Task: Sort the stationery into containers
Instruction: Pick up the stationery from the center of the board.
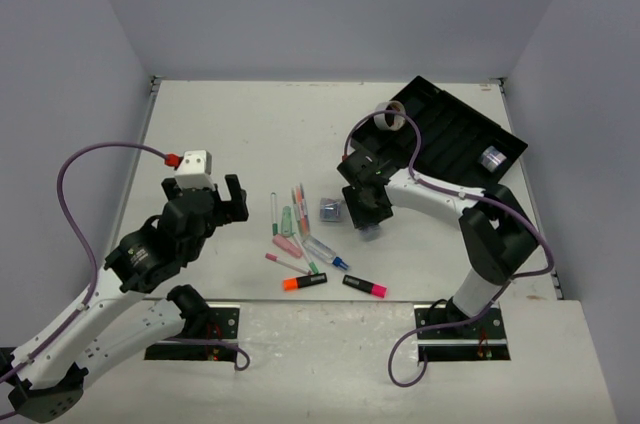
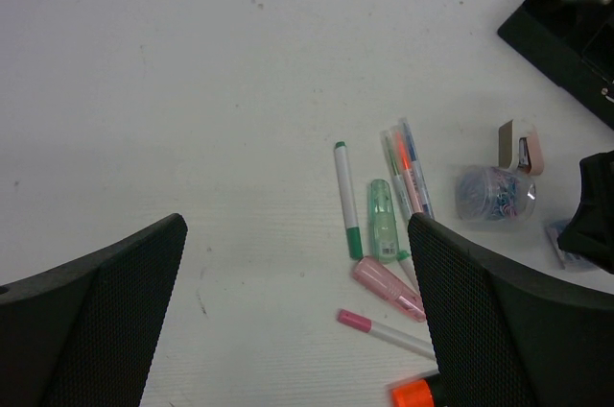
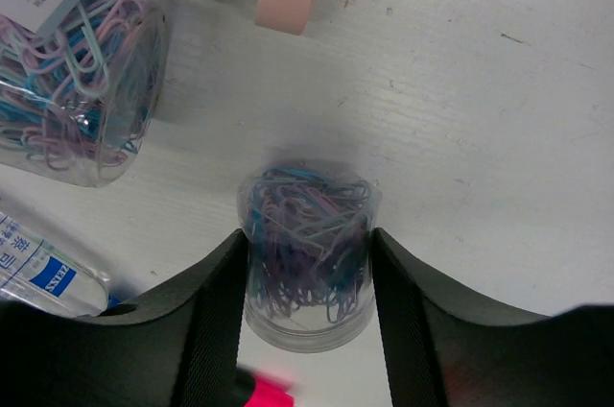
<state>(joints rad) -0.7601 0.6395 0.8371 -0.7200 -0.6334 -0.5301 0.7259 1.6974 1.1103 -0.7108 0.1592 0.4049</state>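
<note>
While the left pincer [image 1: 212, 199] hangs spread wide and empty, well left of the tray [image 1: 450, 134] with the pens [image 1: 293, 219] between, the right pincer [image 3: 307, 239] is the nearer arm. Its jaws bracket an upright clear tub of paper clips [image 3: 307, 282]; I cannot tell whether they already pinch it. The tub stands on the tabletop [image 1: 250, 124], near the tray's left edge. The way towards the tray looks open, though a second tub [image 3: 67, 81], lying on its side away from the tray, could be nudged.
</note>
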